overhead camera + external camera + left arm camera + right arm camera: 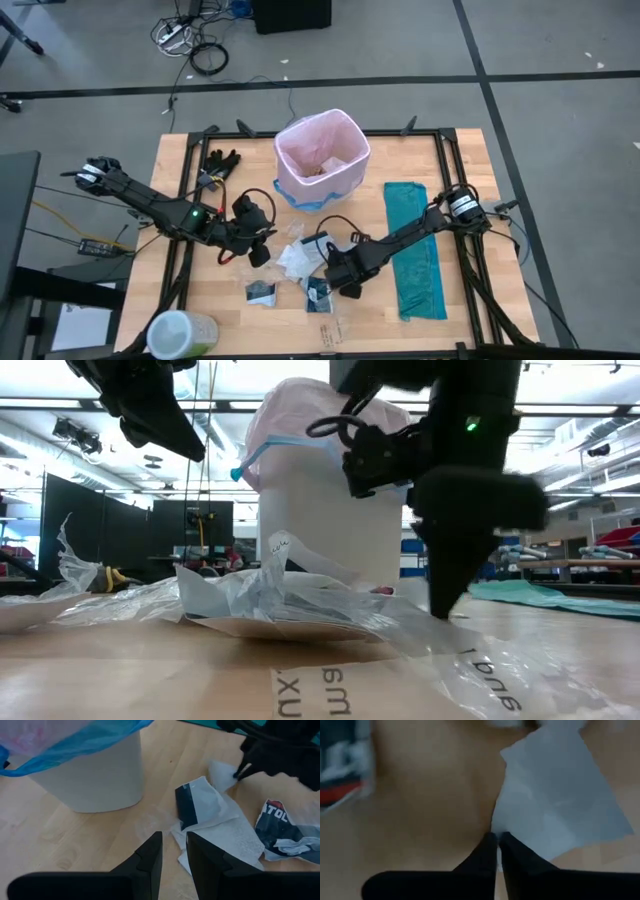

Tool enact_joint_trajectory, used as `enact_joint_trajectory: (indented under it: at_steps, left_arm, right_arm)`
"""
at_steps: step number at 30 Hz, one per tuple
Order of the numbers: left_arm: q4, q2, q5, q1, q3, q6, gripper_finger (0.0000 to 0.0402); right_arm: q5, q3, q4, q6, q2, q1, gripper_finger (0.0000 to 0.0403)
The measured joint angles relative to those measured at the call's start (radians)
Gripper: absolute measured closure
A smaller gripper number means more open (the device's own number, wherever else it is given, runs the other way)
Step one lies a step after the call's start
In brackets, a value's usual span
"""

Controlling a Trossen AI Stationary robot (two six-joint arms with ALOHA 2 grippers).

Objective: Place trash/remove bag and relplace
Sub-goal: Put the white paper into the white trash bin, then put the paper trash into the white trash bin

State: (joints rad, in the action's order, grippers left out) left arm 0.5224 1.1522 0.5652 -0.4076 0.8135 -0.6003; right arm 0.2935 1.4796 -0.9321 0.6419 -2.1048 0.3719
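The white bin (pixel 322 150) stands at the table's far middle, lined with the pale pink bag with a blue band (pixel 75 745). Trash lies in front of it: crumpled white papers (pixel 298 258) and black-and-white packets (pixel 262 291). My right gripper (pixel 498 837) is down among the papers, shut on a white sheet (pixel 555 800). My left gripper (pixel 174 851) hovers left of the pile, above a white-and-dark wrapper (pixel 200 805), with its fingers a narrow gap apart and nothing between them. In the low view the left arm (pixel 140 400) is raised and the right gripper (pixel 445 595) reaches the table. My right gripper pinches the white sheet at its edge (pixel 502 827) between the two fingertips. The fingers come from above, slanting down. The sheet lies on the table ahead of the fingers. The left wrist view shows the same hold on the sheet's corner (pixel 225 772).
A teal-green bag (pixel 415 250) lies flat along the table's right side. A black glove (pixel 222 160) sits at the far left, and a green-lidded tub (pixel 180 335) at the near left corner. Clear plastic film (pixel 120 600) and a printed plastic sheet (pixel 320 690) lie near the front edge.
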Motion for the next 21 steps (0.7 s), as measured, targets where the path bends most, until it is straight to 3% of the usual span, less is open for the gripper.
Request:
enact_joint_trajectory:
  at_steps: [6,10,21]
  left_arm:
    - [0.000,0.000,0.000,0.000,0.000,-0.001,0.0305]
    - [0.000,0.000,0.000,0.000,0.000,-0.003,0.0305]
    - [-0.008,0.000,0.000,0.000,0.000,-0.005,0.0305]
  right_arm:
    - [-0.009,0.055,-0.086,0.039,-0.005,0.005,0.0402]
    - [0.020,0.164,-0.216,0.036,0.000,0.026,0.0403]
    - [0.222,0.509,-0.581,0.019,0.004,0.032,0.0403]
